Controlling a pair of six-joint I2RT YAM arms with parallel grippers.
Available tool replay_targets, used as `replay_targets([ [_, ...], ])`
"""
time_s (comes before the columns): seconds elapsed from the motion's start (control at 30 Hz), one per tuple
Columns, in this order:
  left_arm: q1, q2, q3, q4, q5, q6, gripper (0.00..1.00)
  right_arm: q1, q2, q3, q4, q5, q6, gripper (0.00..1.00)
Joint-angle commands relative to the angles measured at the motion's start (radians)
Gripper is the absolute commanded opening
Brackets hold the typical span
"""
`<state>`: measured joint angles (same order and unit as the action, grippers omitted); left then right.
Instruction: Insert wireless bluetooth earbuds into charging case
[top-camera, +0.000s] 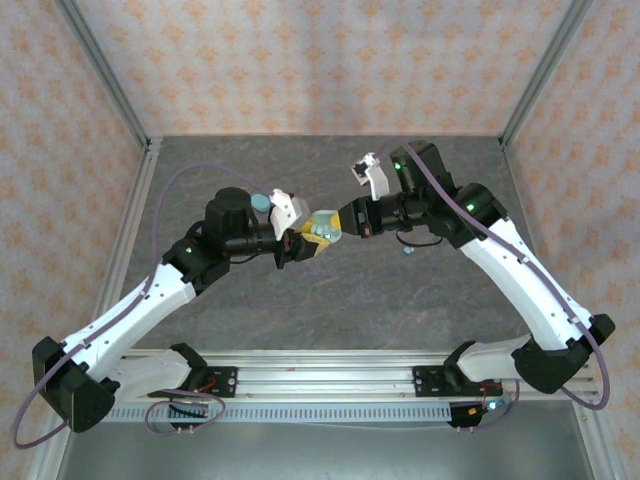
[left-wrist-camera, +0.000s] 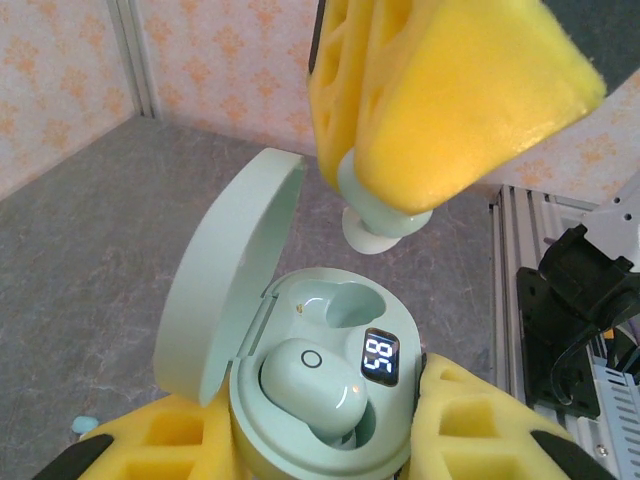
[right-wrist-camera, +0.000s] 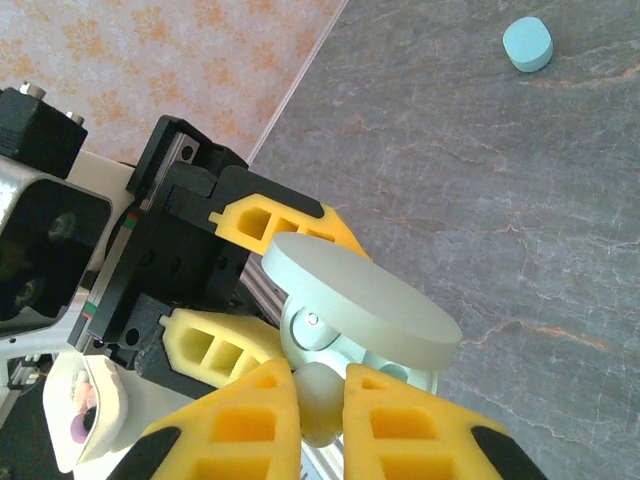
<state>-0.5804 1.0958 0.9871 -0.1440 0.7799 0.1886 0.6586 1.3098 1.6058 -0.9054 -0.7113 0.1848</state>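
I see both arms reaching inward, with my left end effector (top-camera: 298, 245) and right end effector (top-camera: 340, 222) meeting at a mint case (top-camera: 323, 221) mid-tabletop (top-camera: 330, 300). A small teal earbud (top-camera: 407, 252) lies near the right arm.

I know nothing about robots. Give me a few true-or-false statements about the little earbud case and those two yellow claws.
1. The lid of the charging case stands open. True.
2. Both slots of the charging case are filled. False: a seated earbud fills one, and the empty slot beside the lit display is still free.
3. The right gripper pinches a pale mint earbud just above the case. True.
4. The left gripper holds nothing. False: its yellow fingers clamp the charging case from both sides.
5. A small teal-blue piece lies loose on the table. True.
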Motion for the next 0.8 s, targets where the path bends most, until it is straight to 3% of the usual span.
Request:
replay_targets([
  [0.0, 0.006, 0.0, 0.029, 0.056, 0.029, -0.02, 0.21, 0.004, -0.021, -0.017, -0.004, -0.005, -0.023, 0.13],
  [0.63, 0.006, 0.003, 0.029, 0.08, 0.036, -0.041, 0.21, 0.004, -0.031, -0.111, 0.057, -0.015, -0.009, 0.14],
  [0.77, 0.007, 0.007, 0.03, 0.083, 0.04, -0.045, 0.21, 0.004, -0.032, -0.109, 0.058, 0.001, -0.008, 0.25],
])
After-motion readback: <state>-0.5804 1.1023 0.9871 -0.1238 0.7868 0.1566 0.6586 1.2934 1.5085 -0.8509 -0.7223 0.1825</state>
